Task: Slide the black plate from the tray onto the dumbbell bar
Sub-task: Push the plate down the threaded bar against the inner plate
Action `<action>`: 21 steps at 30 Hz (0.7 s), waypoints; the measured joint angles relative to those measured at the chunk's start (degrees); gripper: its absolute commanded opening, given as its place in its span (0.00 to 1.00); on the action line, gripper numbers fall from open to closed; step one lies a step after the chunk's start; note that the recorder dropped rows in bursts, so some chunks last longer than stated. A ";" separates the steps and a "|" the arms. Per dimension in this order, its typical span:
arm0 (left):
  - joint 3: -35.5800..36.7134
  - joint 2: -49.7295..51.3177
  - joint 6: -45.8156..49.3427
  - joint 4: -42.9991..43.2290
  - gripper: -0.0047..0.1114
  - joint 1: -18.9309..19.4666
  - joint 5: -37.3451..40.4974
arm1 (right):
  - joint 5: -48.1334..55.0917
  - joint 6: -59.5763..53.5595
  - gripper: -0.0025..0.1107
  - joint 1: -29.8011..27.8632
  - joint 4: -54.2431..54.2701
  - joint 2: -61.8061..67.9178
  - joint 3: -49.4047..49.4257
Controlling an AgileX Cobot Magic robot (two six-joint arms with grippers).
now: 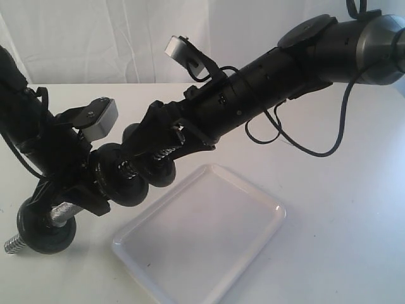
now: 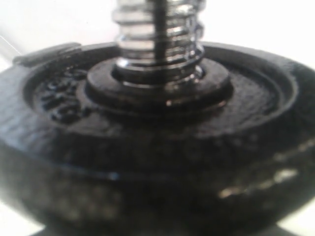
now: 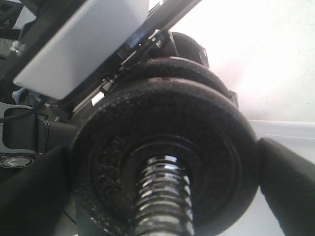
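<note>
The dumbbell bar (image 1: 60, 214) hangs tilted above the table, and my left gripper (image 1: 68, 204) is shut on its smooth part. One black disc (image 1: 45, 233) sits near the bar's low threaded end (image 1: 12, 244) and another, higher up, fills the left wrist view (image 2: 157, 147). Higher up the bar, the black plate (image 1: 162, 172) is threaded onto the chrome thread (image 3: 165, 196), close behind two more discs (image 1: 130, 185). My right gripper (image 3: 165, 182) is shut on this plate's rim, one finger (image 3: 288, 189) on each side. The white tray (image 1: 253, 196) holds nothing.
The tray lies on a white table (image 1: 342, 209) beneath the right arm (image 1: 278, 76). A black cable (image 1: 316, 149) loops below that arm. A white curtain backs the scene.
</note>
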 measured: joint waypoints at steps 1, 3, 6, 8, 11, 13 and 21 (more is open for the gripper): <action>0.00 0.00 0.00 0.00 0.04 0.00 0.00 | 0.00 0.00 0.02 0.00 0.00 0.00 0.00; 0.00 0.00 0.00 0.00 0.04 0.00 0.00 | -0.11 0.00 0.02 0.00 0.00 0.00 0.00; 0.00 0.00 0.00 0.00 0.04 0.00 -0.12 | -0.46 0.00 0.02 0.23 0.00 0.38 0.00; 0.00 0.00 0.00 0.00 0.04 0.00 -0.33 | -0.60 0.00 0.02 0.84 1.22 1.88 0.00; 0.00 0.00 0.00 1.32 0.04 0.00 -0.84 | -0.40 0.00 0.07 1.18 3.68 4.12 0.00; 0.00 0.00 0.12 2.03 0.04 0.00 -1.36 | 0.03 0.00 0.18 1.18 4.14 4.64 0.00; 0.00 0.00 0.24 2.15 0.04 0.00 -1.40 | 0.24 -0.62 0.47 1.18 4.14 4.66 0.00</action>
